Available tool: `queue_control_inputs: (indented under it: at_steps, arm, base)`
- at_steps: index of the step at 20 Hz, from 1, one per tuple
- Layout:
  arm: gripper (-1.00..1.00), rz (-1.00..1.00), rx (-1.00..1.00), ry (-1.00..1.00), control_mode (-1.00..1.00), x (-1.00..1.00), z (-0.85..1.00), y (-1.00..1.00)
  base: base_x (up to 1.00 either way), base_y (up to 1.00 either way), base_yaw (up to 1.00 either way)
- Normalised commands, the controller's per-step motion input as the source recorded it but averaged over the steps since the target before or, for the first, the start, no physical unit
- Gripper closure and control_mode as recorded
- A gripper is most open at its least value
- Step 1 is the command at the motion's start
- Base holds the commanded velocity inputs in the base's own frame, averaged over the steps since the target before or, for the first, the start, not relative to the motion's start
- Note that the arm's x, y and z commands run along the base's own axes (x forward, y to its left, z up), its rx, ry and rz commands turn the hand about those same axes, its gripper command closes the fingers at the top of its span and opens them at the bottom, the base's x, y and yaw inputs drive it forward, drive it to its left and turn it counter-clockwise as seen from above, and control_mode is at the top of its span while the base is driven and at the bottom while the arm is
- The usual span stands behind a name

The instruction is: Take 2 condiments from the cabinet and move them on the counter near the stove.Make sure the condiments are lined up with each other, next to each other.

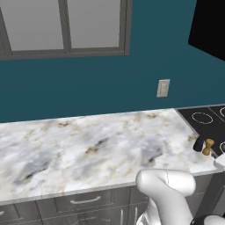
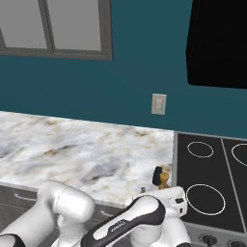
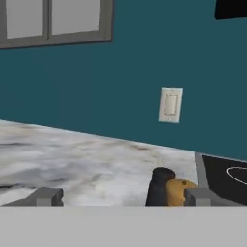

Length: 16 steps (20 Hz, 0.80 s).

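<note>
Two condiments stand side by side, close together, on the marble counter (image 1: 88, 145) by the left edge of the stove (image 2: 207, 178): a squat black shaker (image 2: 157, 176) and, to its right, a tan-orange mill (image 2: 164, 181). The left base view shows the black shaker (image 1: 198, 143) and the mill (image 1: 208, 147) near the counter's front right corner. In the hand view my gripper (image 3: 124, 198) is open, its fingertips (image 3: 46, 197) spread wide and low over the counter. The black shaker (image 3: 159, 188) and mill (image 3: 176, 192) stand just beyond, near the right fingertip, not held. The cabinet is out of view.
A grey-framed window sits over the counter's left part. A white light switch (image 2: 158, 103) sits on the teal wall behind the condiments. A black hood (image 2: 217, 43) hangs above the stove. Grey drawers (image 1: 85, 201) run under the counter.
</note>
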Motion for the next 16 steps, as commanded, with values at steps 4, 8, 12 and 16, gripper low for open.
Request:
queue_control_inputs:
  at_steps: [4,8,12,16]
  arm:
    - [-1.0,0.0,0.01,0.49,-1.0,0.0,1.0,0.34]
    - [-1.0,-0.06,0.0,0.46,-1.0,0.01,0.9,0.47]
    - [-1.0,-0.17,-0.04,0.21,-1.0,0.01,0.66,0.8]
    - [-1.0,-0.13,-0.2,0.06,-1.0,0.03,0.41,1.0]
  base:
    - [0.0,0.0,0.0]
    - [0.0,0.0,0.0]
    - [0.0,0.0,0.0]
    - [0.0,0.0,0.0]
